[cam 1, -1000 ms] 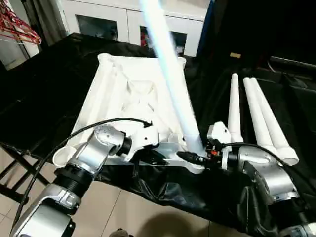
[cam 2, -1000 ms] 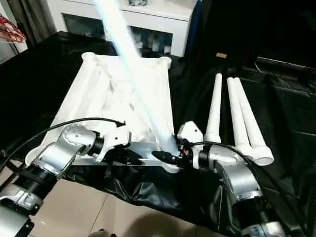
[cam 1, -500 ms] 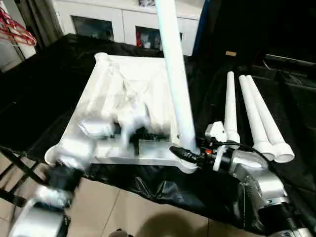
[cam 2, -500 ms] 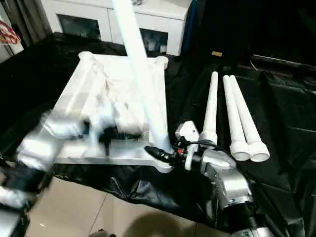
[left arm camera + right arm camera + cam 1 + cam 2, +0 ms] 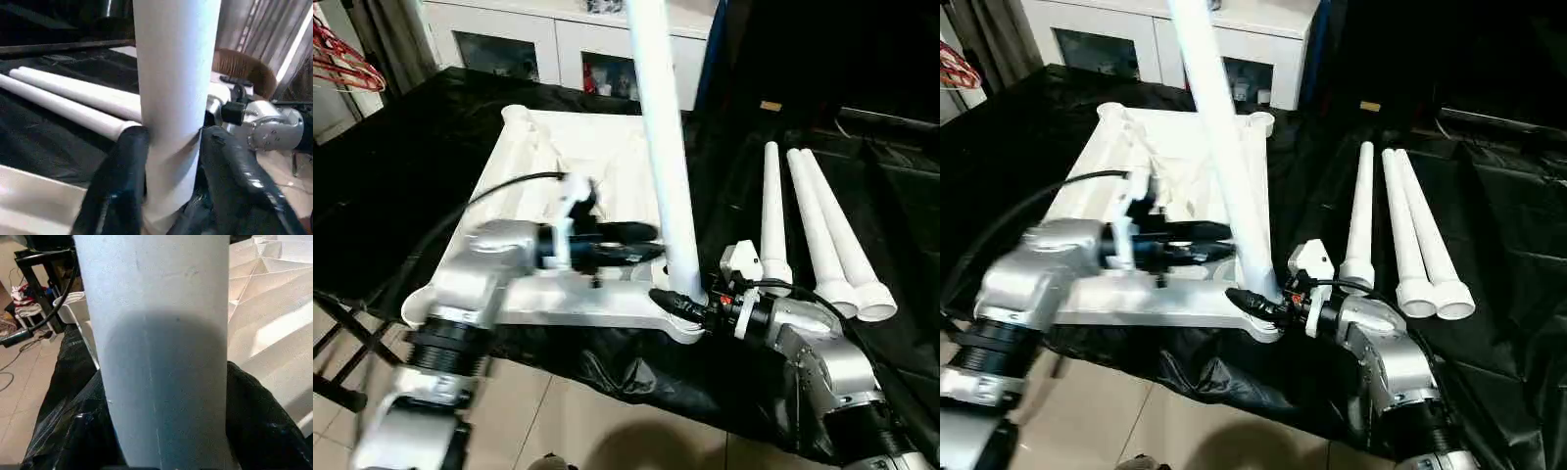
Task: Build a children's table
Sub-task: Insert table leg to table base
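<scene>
On a black-draped work surface (image 5: 401, 176), one white table top (image 5: 558, 166) lies ribbed side up with one leg (image 5: 664, 166) standing in its near right corner socket. The right gripper (image 5: 677, 305) clasps that leg's base; the left gripper (image 5: 641, 243) reaches toward it slightly higher, fingers (image 5: 122, 166) parting. Three more legs (image 5: 813, 235) lie side by side to the right.

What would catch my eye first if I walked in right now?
A tall white leg stands upright in the near right corner socket of the upside-down table top, with the right gripper clamped at its base and the left gripper reaching in beside it. Three spare legs lie side by side on the black cloth to the right.
</scene>
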Motion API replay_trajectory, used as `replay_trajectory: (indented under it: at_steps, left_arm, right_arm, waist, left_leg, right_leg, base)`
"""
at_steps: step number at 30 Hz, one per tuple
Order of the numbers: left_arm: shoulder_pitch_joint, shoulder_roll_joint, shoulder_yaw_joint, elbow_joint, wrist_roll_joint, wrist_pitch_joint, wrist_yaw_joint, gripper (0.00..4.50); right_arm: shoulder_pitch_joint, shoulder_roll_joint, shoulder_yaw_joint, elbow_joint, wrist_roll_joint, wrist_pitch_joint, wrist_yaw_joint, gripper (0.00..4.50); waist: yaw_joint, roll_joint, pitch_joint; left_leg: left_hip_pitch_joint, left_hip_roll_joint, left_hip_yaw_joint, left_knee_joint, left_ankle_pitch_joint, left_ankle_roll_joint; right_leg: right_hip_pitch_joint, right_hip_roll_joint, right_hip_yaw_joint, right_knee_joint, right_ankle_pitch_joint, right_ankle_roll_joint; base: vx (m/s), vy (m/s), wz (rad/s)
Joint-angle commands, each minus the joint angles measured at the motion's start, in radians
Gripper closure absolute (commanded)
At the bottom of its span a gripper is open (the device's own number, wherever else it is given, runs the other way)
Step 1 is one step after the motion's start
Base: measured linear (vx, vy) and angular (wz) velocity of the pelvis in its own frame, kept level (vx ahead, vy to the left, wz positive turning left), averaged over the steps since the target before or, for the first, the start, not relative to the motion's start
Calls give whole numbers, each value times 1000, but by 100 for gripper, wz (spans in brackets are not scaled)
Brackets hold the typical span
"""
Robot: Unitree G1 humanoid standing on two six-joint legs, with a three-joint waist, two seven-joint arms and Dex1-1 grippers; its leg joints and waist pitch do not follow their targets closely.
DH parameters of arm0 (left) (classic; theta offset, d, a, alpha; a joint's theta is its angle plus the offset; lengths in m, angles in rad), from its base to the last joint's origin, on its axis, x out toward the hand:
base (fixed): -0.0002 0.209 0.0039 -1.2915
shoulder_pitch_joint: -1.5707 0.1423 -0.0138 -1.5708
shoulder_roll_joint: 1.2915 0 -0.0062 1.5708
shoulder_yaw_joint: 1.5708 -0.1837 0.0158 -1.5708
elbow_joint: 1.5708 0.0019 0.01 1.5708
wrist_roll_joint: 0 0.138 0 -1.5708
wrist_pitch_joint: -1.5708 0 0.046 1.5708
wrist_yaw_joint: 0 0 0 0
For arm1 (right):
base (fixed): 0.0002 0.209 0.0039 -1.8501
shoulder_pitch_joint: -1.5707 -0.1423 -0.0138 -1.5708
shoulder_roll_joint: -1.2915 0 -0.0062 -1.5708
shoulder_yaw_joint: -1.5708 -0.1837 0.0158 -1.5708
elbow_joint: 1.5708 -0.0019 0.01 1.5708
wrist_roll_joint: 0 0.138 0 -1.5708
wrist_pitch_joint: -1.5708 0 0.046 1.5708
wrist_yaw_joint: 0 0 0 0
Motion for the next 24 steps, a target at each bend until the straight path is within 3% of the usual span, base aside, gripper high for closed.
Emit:
replay_trajectory:
  at_steps: [1, 9, 11, 12, 24]
  left_arm:
    - [-17, -30, -13, -3, -8, -6, 24, 209]
    - [-26, -112, 9, -5, -61, -4, 62, 149]
    - [-31, -124, 16, -6, -78, 20, 71, 148]
    - [-31, -124, 16, -6, -78, 20, 71, 174]
    - [-36, -132, -5, 8, -56, 2, 100, 250]
  right_arm:
    - [-22, 2, -6, -14, 8, 4, 5, 203]
    - [-27, 2, -3, -17, 10, 1, 7, 203]
    - [-27, 1, -2, -18, 13, 2, 5, 203]
    - [-27, 1, -2, -18, 13, 2, 5, 203]
    - [-21, 1, -8, -19, 12, -5, -4, 204]
  waist:
    - [0, 1, -61]
    - [-1, -2, -62]
    - [-2, 2, -62]
    - [-2, 1, -62]
    - [-4, 8, -63]
  left_leg:
    - [10, 51, -16, -60, -87, 68]
    - [7, 50, -16, -57, -84, 78]
    - [9, 51, -16, -56, -80, 82]
    - [9, 51, -17, -56, -81, 82]
    - [10, 51, -18, -55, -81, 84]
  right_leg:
    - [54, -85, 45, -63, 89, -263]
    - [57, -86, 45, -64, 93, -264]
    - [55, -83, 44, -63, 106, -267]
    - [55, -84, 44, -63, 107, -268]
    - [57, -84, 44, -61, 124, -273]
  base:
    - [0, 0, 0]
    - [0, 0, 0]
    - [0, 0, 0]
    - [0, 0, 0]
    - [0, 0, 0]
